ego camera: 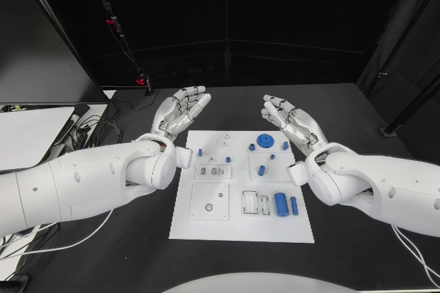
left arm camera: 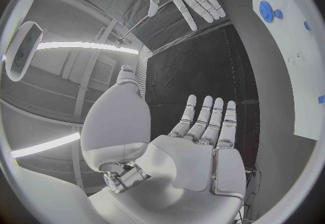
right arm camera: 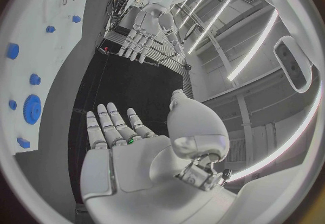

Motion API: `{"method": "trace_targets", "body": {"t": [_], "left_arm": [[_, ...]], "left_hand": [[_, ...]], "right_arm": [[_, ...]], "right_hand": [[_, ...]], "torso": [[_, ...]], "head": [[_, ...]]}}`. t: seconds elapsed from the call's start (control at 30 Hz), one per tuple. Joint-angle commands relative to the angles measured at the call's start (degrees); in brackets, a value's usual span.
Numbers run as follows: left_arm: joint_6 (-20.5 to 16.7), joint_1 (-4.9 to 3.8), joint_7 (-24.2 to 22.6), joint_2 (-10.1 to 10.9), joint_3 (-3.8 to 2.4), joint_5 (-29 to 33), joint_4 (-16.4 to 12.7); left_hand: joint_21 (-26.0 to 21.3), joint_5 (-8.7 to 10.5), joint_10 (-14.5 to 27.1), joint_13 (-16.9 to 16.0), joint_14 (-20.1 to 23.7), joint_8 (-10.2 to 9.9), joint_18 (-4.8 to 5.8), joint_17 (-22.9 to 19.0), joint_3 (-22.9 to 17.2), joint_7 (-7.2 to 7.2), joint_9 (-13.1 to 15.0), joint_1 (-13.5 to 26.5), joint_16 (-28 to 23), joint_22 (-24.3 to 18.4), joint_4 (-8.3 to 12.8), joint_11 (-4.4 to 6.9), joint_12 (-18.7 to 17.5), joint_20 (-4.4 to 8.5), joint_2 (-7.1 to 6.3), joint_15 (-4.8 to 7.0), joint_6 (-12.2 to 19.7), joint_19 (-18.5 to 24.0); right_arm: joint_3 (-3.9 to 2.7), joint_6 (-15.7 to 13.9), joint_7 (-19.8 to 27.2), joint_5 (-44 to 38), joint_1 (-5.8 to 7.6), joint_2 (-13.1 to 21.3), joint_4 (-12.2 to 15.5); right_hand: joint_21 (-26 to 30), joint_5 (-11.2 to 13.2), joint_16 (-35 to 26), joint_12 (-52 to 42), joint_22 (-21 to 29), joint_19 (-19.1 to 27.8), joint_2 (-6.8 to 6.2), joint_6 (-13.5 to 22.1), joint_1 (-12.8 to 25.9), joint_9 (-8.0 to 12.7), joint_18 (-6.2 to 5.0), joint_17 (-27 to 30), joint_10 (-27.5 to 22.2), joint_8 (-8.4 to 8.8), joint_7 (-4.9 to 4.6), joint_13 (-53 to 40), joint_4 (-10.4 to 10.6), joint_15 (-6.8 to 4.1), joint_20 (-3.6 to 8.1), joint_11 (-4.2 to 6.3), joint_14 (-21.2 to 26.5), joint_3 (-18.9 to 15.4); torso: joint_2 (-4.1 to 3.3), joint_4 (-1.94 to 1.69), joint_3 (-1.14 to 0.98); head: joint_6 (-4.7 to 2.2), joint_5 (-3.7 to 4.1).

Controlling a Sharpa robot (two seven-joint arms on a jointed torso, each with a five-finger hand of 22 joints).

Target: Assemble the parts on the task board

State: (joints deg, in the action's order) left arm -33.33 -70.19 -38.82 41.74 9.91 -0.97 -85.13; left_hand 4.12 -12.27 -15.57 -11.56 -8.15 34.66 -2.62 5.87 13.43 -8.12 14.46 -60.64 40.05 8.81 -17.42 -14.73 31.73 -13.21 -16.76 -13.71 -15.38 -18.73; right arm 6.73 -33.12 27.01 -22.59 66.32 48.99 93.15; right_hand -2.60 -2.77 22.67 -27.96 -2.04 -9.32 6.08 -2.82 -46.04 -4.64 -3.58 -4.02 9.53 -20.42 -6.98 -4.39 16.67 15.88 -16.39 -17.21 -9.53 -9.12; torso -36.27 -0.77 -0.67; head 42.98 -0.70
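Above the far end of the board: I am holding my left hand (ego camera: pixel 180 110) and my right hand (ego camera: pixel 292 120) raised, one over each far corner, palms turned toward each other.
Left hand: my fingers are lying straight and a little apart, and I am gripping nothing.
Right hand: I am keeping it the same way, fingers extended and empty, well apart from the left.
Task board: the white task board (ego camera: pixel 275 229) is lying flat in the middle of the black table (ego camera: pixel 101 255), between my two forearms.
Risk, reach: I am judging that coming down with fingers this spread could sweep several small pieces at once, since they are sitting near one another.
Risk, rolling: the blue cylinder (ego camera: pixel 281 204) is lying on its side near the close end, and a careless nudge would probably send it rolling off the plate.
Risk, arms: both forearms are flanking the board closely, so a wide swing inward may be shoving the plate itself.
Parts, far end: a round toothed blue gear (ego camera: pixel 265 140) is resting flat, with small blue pegs (ego camera: pixel 261 170) scattered just beside and below it.
Parts, near end: a thinner blue rod (ego camera: pixel 294 206) is lying just beside the cylinder.
Fixtures: pale raised blocks (ego camera: pixel 210 201) are taking up the board's left half; their detail is too small to tell.
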Motion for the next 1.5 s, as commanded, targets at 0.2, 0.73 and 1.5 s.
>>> {"method": "trace_targets", "body": {"t": [0.2,0.73,1.5], "left_arm": [[1.70,-0.13,-22.66,-0.09,-0.07,-0.58,-0.34],[2.82,-0.04,-22.37,-1.92,-0.06,-0.58,0.78],[3.08,0.91,-22.34,-1.79,-0.03,-0.59,0.95]], "left_hand": [[0.32,-0.05,-0.11,0.08,-0.15,0.40,-1.00,-0.09,-0.24,-8.90,-0.09,-0.59,0.30,0.09,-0.01,-0.38,0.43,-0.51,0.09,-0.46,-0.51,-0.08],[0.42,-0.08,-0.29,0.14,-0.23,0.62,-1.10,-0.17,-0.69,-8.91,-0.18,-0.82,0.36,0.22,-0.01,-0.41,0.66,-0.75,0.58,-0.59,-0.61,-0.27],[0.67,0.15,-0.43,0.36,-0.52,0.91,-1.23,-0.30,-1.94,-8.92,-0.48,-1.19,0.60,0.51,0.02,-0.46,1.05,-1.18,2.01,-0.86,-0.53,-0.69]], "right_arm": [[-0.07,0.91,-0.74,-2.21,0.14,1.12,-0.16],[-0.16,3.88,-3.59,-7.35,1.12,3.51,-1.47],[-0.18,12.48,-11.76,-22.12,8.18,-0.42,-7.99]], "right_hand": [[-0.53,-0.10,2.49,-2.26,-0.26,-0.54,0.31,-0.38,-1.10,0.10,-0.75,-0.22,1.51,-0.93,-9.71,-0.15,0.14,0.43,-0.24,-0.03,-1.64,-0.67],[-8.27,-0.09,8.99,-8.16,-4.04,-17.69,1.29,-0.07,-3.64,1.15,-2.10,0.49,8.62,-3.50,-9.07,0.74,0.12,-1.15,0.33,0.27,-14.64,-2.50],[-54.64,-3.45,57.39,-3.42,-36.82,-69.30,3.90,-3.79,-13.65,1.68,-4.33,-61.78,28.57,-10.36,0.66,0.89,0.22,-14.01,9.33,9.83,-78.58,-5.68]], "torso": [[-2.88,-0.61,-0.28],[-5.24,-2.33,-0.77],[-5.01,-2.82,-0.68]], "head": [[-0.89,0.61],[-0.55,1.91],[0.71,2.22]]}}
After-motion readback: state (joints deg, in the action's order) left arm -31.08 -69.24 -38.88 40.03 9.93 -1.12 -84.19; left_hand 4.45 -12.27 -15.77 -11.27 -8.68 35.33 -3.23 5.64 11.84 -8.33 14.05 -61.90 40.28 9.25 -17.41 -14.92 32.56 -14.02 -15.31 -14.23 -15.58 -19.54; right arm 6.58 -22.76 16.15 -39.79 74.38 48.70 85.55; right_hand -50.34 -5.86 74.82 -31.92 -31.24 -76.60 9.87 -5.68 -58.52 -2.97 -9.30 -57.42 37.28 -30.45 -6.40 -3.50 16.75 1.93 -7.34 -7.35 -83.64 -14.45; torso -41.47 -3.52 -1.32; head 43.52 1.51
